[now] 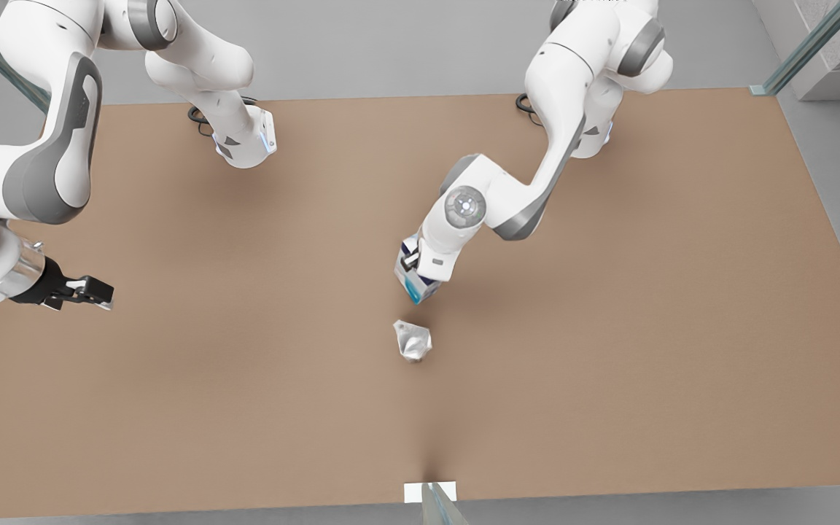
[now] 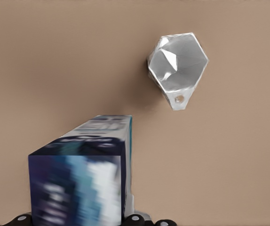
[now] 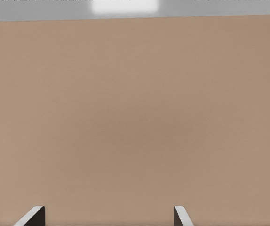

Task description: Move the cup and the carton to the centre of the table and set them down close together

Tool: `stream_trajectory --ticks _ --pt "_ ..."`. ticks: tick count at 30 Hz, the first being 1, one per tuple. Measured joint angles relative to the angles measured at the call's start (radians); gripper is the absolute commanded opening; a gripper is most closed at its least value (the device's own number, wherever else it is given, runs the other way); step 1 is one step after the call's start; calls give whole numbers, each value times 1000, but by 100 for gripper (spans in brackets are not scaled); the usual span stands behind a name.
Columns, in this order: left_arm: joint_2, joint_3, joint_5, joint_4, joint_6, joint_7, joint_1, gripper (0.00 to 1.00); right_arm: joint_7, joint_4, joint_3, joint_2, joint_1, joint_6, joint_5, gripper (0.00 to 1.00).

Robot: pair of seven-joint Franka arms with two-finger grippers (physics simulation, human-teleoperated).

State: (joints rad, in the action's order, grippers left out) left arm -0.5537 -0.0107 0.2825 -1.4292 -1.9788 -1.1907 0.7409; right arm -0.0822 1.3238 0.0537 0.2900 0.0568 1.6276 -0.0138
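Observation:
The silvery faceted cup [image 1: 413, 340] stands on the brown table [image 1: 609, 364] near its middle, its hexagonal rim open toward the camera in the left wrist view [image 2: 177, 66]. Just behind it, the white and navy carton [image 1: 414, 283] hangs tilted with its teal end down, and my left gripper [image 1: 413, 264] is shut on it. In the left wrist view the carton [image 2: 83, 179] sits a short gap from the cup. I cannot tell whether the carton touches the table. My right gripper [image 1: 95, 292] waits open over the table's edge at the front view's left, its fingers wide apart [image 3: 107, 217].
Two white arm bases [image 1: 245, 146] [image 1: 595, 138] stand along the table's far side. A small white tab [image 1: 430, 492] with a glass strip sits at the near edge. Bare tabletop lies all around the cup and carton.

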Motion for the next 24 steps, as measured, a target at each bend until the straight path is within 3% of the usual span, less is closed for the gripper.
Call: stream_trajectory --ticks 7,10,13,16,17,24 --pt "20 2 5 1 7 -11 1 100 1 0 0 2 0 0 -1 100" --pt "66 -47 1 1 37 34 -5 100 1 0 0 2 1 0 -1 100" --pt "178 -43 -91 -4 217 541 -205 100 -1 0 0 2 1 0 -2 100" --pt "259 151 -236 24 294 869 -569 100 -1 0 0 2 2 0 -6 100" --pt "263 155 -276 39 294 989 -628 100 1 0 0 2 2 1 -6 100" --pt "257 179 -409 59 285 1096 -717 100 89 3 0 -8 4 5 -7 100"
